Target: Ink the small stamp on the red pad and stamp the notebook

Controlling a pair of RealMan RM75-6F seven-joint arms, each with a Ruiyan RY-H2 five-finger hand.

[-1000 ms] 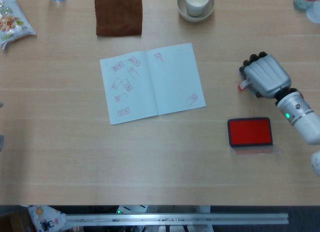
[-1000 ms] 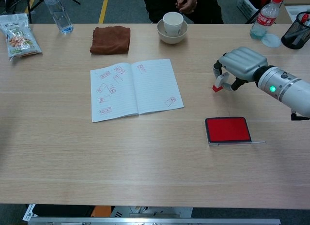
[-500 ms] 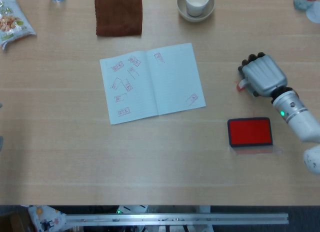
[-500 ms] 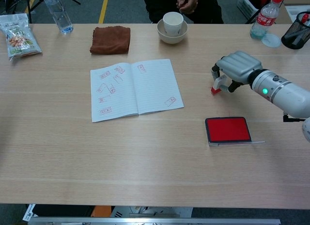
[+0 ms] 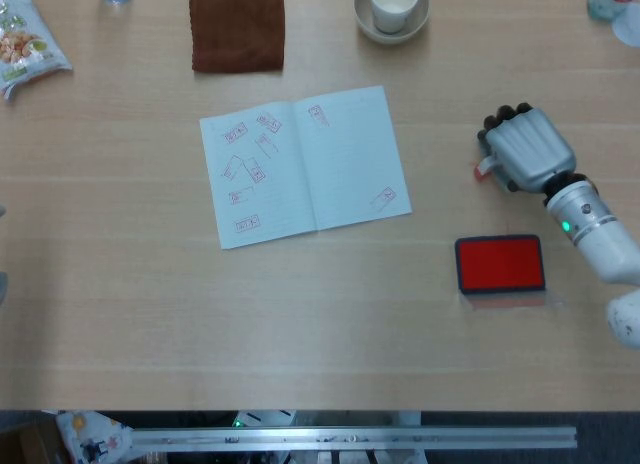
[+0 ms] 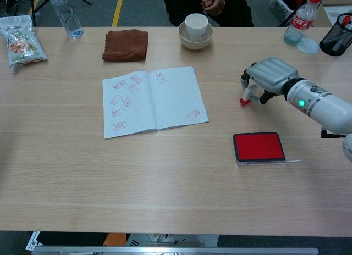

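The small stamp [image 6: 246, 97] is pinched, red end down, under the curled fingers of the right hand [image 6: 269, 75]; the red pad [image 6: 258, 147] lies nearer the robot, apart.

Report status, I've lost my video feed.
Right hand holds small stamp above table, right of notebook, beyond red pad. Left hand unseen. Path clear.
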